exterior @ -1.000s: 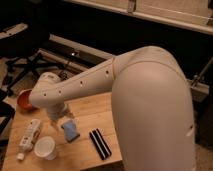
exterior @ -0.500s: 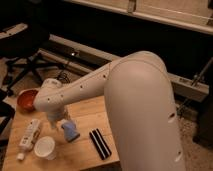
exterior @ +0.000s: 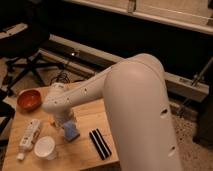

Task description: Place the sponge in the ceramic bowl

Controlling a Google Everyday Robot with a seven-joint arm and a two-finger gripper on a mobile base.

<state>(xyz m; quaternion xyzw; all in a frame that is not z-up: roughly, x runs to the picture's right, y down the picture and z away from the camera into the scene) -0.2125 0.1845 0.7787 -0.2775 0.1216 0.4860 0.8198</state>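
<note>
Sponge (exterior: 71, 132) into bowl (exterior: 28, 99) is your job, so take stock from the biggest thing down. Your arm (exterior: 135, 110) fills the right half of the view and reaches left across the wooden table (exterior: 80, 154). On that table a black striped block (exterior: 100, 144) lies just right of the sponge. The orange bowl sits at the far left corner, well apart from the sponge. A white bottle (exterior: 29, 135) lies on its side in front of the bowl, and a white cup (exterior: 45, 148) stands near the front edge.

Your gripper (exterior: 62, 120) hangs under the wrist, right at the sponge's upper-left edge. Its jaws stand wide and have hold of nothing that I can make out. The sponge rests flat on the wood, not in the bowl.

This looks like the approach to the grasp. Centre the jaws so they straddle the sponge instead of one finger landing on top. Go low before you close, since the block is soft and will squash or tip if pinched high. Squeeze only enough to hold. Then lift clear of the bottle before you swing left.
</note>
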